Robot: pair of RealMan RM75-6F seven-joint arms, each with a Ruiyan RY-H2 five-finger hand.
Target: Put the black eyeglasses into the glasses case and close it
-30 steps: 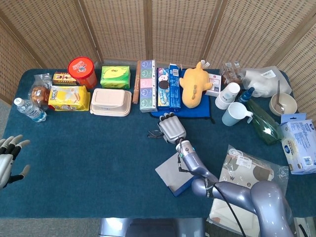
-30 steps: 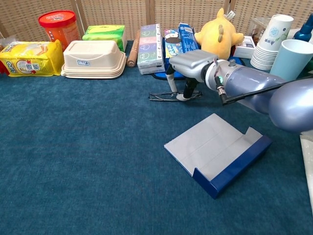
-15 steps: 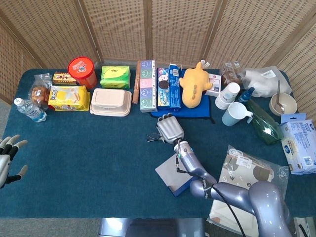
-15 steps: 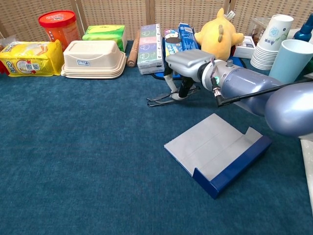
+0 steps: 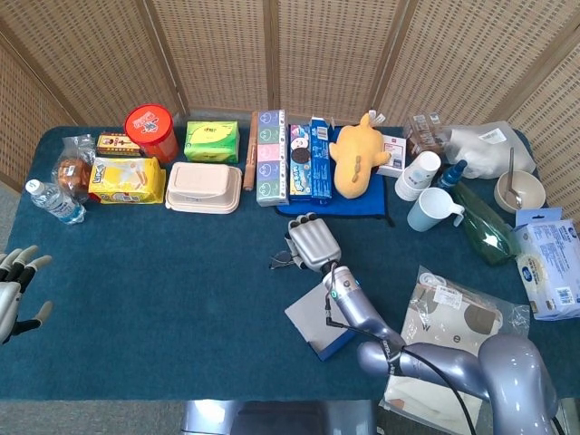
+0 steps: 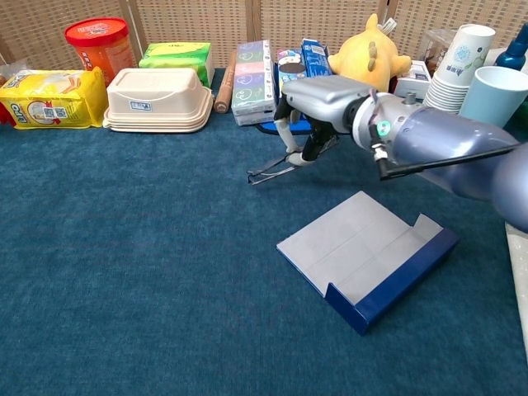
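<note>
Just above the centre of the chest view, the right hand (image 6: 318, 111) has its fingers curled down onto the black eyeglasses (image 6: 276, 167), pinching them near one end, so that the frame hangs tilted with its far tip low, close to or just touching the blue table (image 6: 148, 272); whether it has cleared the cloth I cannot tell. The hold looks thin and off-centre, and that is the main risk: the glasses could swing or slip from the fingers during the carry, or a dangling temple arm could catch on the cloth. The glasses case (image 6: 367, 260) lies open and flat at lower right of the chest view, near the hand and below it in the frame, grey lining up and a raised blue edge on its near side. A tilted frame may snag that edge or land half outside, and then the lid would not close cleanly. Just behind the hand stand the yellow plush toy (image 6: 369, 54) and the biscuit boxes (image 6: 280, 70); a wide lift could knock them. The left hand (image 5: 14, 290) rests at the far left edge of the head view, fingers apart and holding nothing, well apart from it all
</note>
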